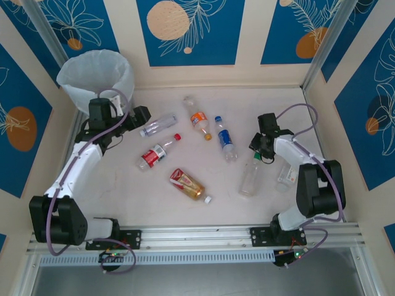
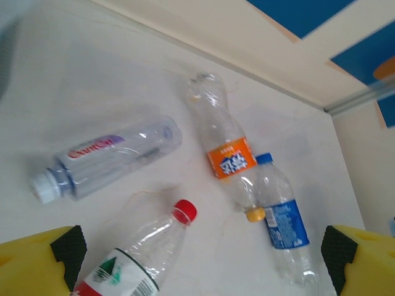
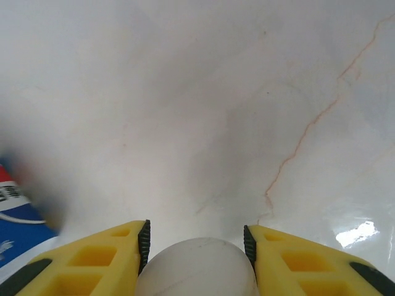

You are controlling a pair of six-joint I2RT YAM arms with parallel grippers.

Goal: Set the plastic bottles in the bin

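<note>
The bin (image 1: 74,86) stands at the far left corner of the surface (image 1: 123,197). Just beside it, the left hand (image 1: 137,116) hangs wide and empty, with plastic bottles (image 2: 229,157) scattered ahead. The right hand (image 1: 259,150) is narrowed around the white cap (image 3: 196,268) of a clear bottle (image 1: 250,180).

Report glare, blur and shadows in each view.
Top external: even light, faint shadows under the bottles. Left wrist: bottles sharp, top-left corner smeared grey. Right wrist: bright glare on the table, blue label and the white cap in the right claw blurred.
</note>
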